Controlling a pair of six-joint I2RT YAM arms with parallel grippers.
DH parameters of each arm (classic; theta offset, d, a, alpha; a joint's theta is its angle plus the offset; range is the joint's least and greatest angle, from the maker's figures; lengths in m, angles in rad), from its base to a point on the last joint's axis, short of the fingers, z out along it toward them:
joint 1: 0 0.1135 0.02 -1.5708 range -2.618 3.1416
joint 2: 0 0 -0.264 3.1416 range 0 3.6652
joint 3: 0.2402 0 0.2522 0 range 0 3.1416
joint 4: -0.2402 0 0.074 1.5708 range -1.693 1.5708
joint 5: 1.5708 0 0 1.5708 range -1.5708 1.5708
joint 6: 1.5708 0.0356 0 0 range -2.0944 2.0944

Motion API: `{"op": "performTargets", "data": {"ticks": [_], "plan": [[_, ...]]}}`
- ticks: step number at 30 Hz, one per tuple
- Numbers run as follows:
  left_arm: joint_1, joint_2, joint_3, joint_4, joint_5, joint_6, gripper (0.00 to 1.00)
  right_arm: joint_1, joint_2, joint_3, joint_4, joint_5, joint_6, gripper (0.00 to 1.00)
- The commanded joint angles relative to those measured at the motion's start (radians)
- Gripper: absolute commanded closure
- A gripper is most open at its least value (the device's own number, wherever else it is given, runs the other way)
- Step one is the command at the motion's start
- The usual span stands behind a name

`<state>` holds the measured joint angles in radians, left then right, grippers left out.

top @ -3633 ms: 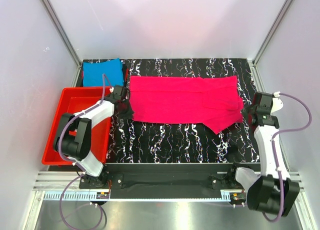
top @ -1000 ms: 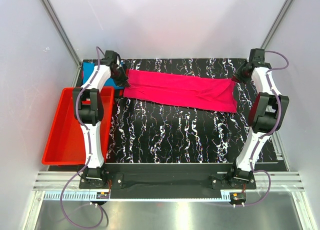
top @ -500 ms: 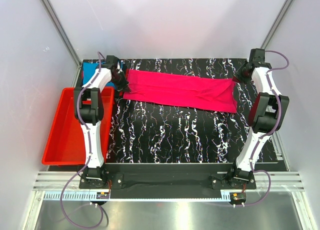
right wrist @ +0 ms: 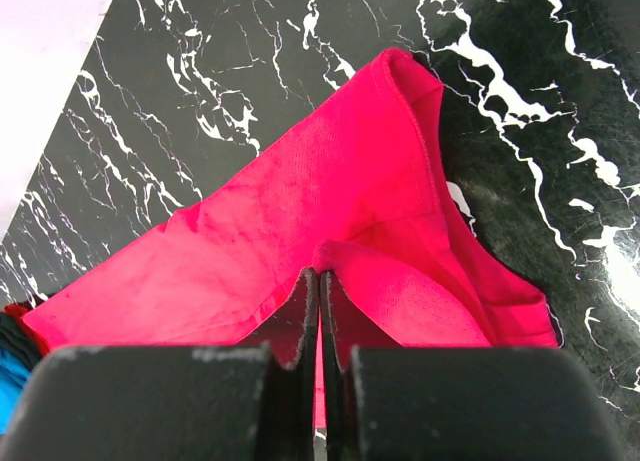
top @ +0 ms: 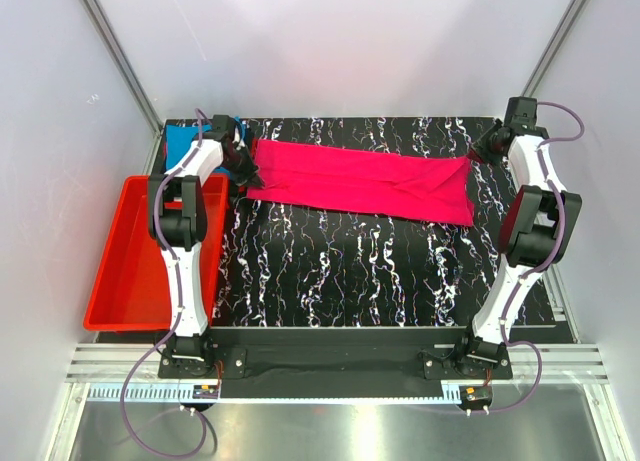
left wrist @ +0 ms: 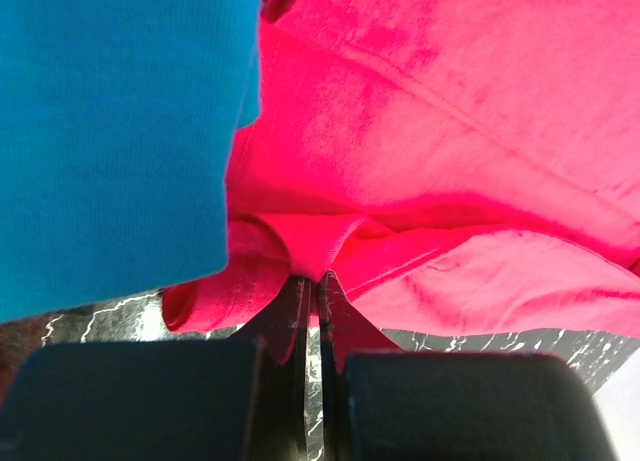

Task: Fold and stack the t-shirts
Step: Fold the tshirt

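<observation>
From above, we see the pink t-shirt (top: pixel 365 184) stretched as a long folded band across the far part of the marbled black table (top: pixel 350 281). The left gripper (top: pixel 243 162) is at its left end and the right gripper (top: pixel 478 151) at its right end. The blue t-shirt (top: pixel 180 141) lies in the far left corner, largely behind the left arm, and the red tray (top: pixel 125 271) sits off the table's left edge. We cannot judge the jaws from this height.

The left wrist camera fills that gap: we see the jaws pressed together on a small fold of the pink cloth's edge. The blue t-shirt's edge blocks part of the pink one from view here.

The right wrist camera shows its jaws likewise pinched shut on a pink fold, with the corner of the shirt resting on the marbled surface beyond.
</observation>
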<state>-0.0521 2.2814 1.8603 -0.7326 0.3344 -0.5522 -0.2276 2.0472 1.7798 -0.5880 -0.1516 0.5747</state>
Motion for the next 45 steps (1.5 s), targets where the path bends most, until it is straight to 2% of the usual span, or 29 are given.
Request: {"op": "performTargets", "data": {"ticks": [1,16,33,38,41,43,45], "plan": [[0.009,-0.026,0.007,0.036,0.043,-0.025,1.00,-0.007,-0.030,0.024,0.039,-0.014,0.010,1.00],[0.024,-0.066,-0.007,0.084,0.023,-0.080,1.00,-0.019,-0.035,0.035,0.051,-0.017,0.019,1.00],[0.028,-0.088,-0.044,0.232,0.034,-0.178,1.00,-0.042,0.019,0.056,0.086,-0.040,0.033,1.00],[0.029,-0.057,0.002,0.167,0.009,-0.167,0.99,-0.045,0.050,0.064,0.096,-0.048,0.036,1.00],[0.031,-0.045,0.010,0.159,-0.017,-0.163,0.90,-0.045,0.074,0.075,0.103,-0.065,0.040,0.90],[0.031,-0.063,-0.010,0.180,-0.021,-0.169,0.78,-0.044,0.083,0.085,0.114,-0.089,0.036,0.88],[0.029,-0.089,-0.013,0.208,-0.023,-0.166,0.70,-0.044,0.097,0.101,0.108,-0.112,0.024,0.78]]}}
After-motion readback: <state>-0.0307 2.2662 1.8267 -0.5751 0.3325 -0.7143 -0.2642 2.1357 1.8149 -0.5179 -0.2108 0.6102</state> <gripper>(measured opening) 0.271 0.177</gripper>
